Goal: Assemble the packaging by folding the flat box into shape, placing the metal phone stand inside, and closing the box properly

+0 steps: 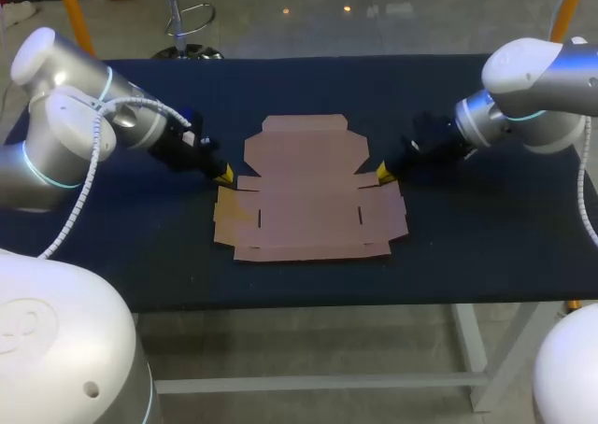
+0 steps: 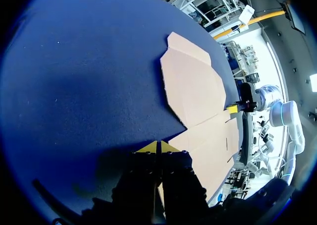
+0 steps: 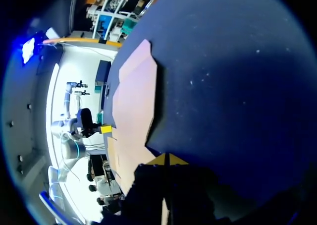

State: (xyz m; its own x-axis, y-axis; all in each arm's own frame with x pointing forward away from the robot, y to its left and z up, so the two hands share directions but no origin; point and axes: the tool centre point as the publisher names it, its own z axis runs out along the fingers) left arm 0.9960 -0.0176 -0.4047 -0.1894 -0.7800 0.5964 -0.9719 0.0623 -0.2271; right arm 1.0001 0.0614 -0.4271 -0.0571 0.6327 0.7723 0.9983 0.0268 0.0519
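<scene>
I've got the dark blue table (image 1: 486,237) w/ the flat box (image 1: 308,200) lying open mid-table, long axis approx near-to-far, narrower flap end pointing away from me, L gripper (image 1: 224,174) at its left notch & R gripper (image 1: 382,172) at its right, both closed, R most likely on the cardboard's edge.

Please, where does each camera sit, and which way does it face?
Head view: above and behind, facing down on the table; left gripper and right gripper flank the flat box.
Left wrist view: on the left wrist, facing along its shut gripper toward the box.
Right wrist view: same from the right wrist, gripper shut.
All share the box.
</scene>
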